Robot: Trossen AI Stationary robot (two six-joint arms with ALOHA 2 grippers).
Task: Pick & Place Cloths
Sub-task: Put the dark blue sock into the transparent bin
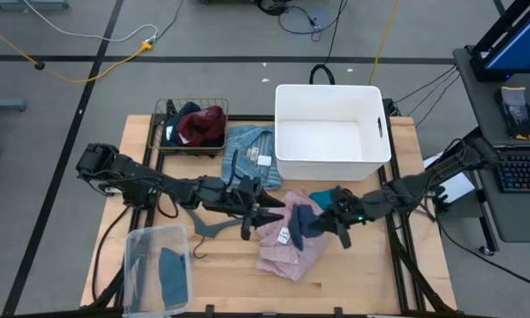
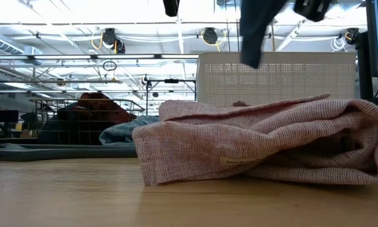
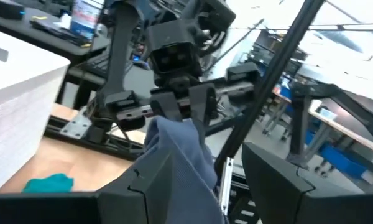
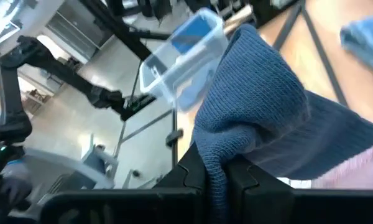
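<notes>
Over the middle of the tabletop (image 1: 353,283) both arms meet, and the right tool (image 1: 329,221) is pinching a slate-blue piece (image 1: 302,219) of knitted cloth; the right wrist view shows the fabric bunched tight between its dark fingers (image 4: 199,177). That piece is lifted off the wood, and from table height it dangles down from above the pink shirt (image 2: 264,142). The left tool (image 1: 263,215) sits just beside it, on the other side of the cloth, with its fingers (image 3: 280,180) spread apart and the blue fabric just ahead of them; I can't see them closing on it.

The pink shirt lies crumpled flat on the tabletop beneath both tools, tag showing. A small teal piece (image 1: 321,198) lies near the white bin (image 1: 332,132). The light blue striped shirt (image 1: 247,152) lies just left of that bin, touching it. A wire basket (image 1: 193,125) at the back holds the maroon piece (image 1: 203,124) and a dark navy piece (image 1: 184,113). A grey hanger (image 1: 203,228) lies under the left arm, and a clear tub (image 1: 157,269) with a blue cloth inside stands at the front left corner.
</notes>
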